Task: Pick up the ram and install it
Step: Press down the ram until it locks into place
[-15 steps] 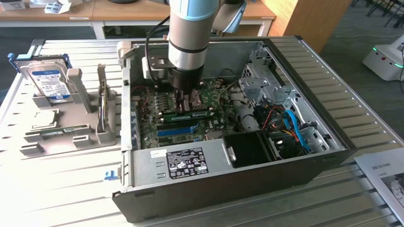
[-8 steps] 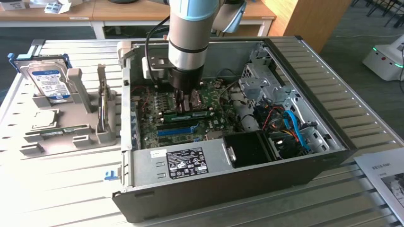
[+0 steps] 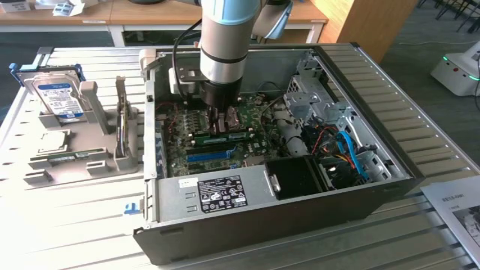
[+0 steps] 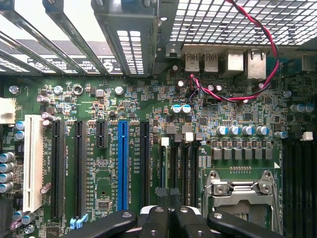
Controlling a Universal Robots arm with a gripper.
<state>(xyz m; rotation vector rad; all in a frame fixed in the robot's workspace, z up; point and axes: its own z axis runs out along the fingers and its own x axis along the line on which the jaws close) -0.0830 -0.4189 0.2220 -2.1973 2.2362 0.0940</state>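
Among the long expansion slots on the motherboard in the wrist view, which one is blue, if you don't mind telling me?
The blue slot is the single bright one in the row, with black slots on either side and a white slot further along. The end effector sits just beside its end.

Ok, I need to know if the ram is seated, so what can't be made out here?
Ram seating: exterior view, the jaws cover its middle and the slot is too small to judge.
Ram's label text: exterior view, too small.
Paper sheet: exterior view, cut off by the picture's right edge.
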